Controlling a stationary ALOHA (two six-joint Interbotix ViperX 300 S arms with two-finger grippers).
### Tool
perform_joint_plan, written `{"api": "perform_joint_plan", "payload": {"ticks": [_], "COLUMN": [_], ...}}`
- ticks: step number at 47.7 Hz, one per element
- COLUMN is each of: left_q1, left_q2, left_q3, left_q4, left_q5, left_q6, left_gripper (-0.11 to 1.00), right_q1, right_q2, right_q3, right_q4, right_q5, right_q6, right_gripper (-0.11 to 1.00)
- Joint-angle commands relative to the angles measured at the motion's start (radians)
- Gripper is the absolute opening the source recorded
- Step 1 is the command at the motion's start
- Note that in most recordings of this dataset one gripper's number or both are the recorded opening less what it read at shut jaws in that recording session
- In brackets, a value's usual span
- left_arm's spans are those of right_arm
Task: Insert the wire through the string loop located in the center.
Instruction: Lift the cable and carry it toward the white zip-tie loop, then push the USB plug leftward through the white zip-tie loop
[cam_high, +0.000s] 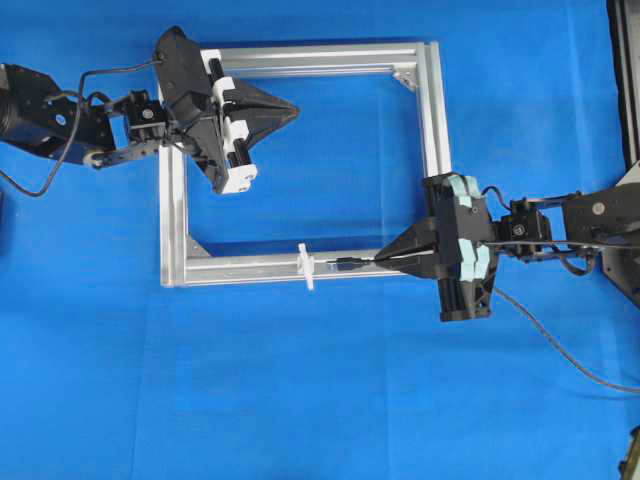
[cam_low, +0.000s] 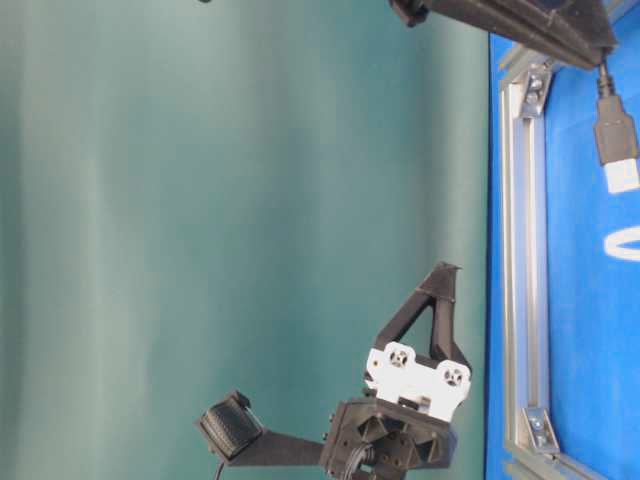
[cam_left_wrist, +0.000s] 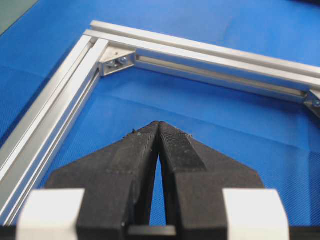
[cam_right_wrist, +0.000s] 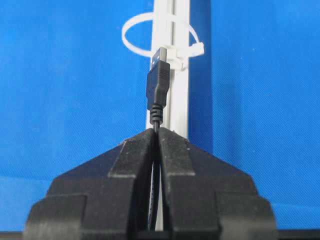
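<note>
the thin black wire (cam_right_wrist: 158, 87) with its plug tip sits pinched in the right gripper (cam_right_wrist: 158, 132), jaws clamped on it, lined up just short of the white string loop (cam_right_wrist: 160, 36). next it needs a straight push through. left gripper (cam_left_wrist: 159, 125) jaws closed on nothing.

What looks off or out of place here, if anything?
Nothing stands out. The aluminium frame lies flat and square on the blue cloth, the string loop sits upright across its bar, and the right claw holds the wire straight, plug aimed at it.
</note>
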Motion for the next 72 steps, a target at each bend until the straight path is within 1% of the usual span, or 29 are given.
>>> {"api": "perform_joint_plan", "payload": {"ticks": [1,40,72], "left_q1": [-0.005,-0.012,-0.012], "left_q2": [-0.028,-0.028,-0.028], "left_q3": [-0.02,-0.018,-0.02], "left_q4": [0.003,0.005,0.005], "left_q5": [-0.005,-0.005,-0.005], "left_q6": [0.0,0.0,0.0], "left_gripper": [0.0,0.0,0.0], "right_q1": [-0.009,-0.015,-0.015], "right_q2": [-0.018,0.02,0.02], "right_q3": [-0.006,-0.003,-0.002], "right_q4": [-0.002,-0.002,-0.002], "right_q5": [-0.014,-0.064,-0.061], "right_q6": [0.002,0.002,0.002], "right_gripper": [-0.02,-0.02,-0.02]}}
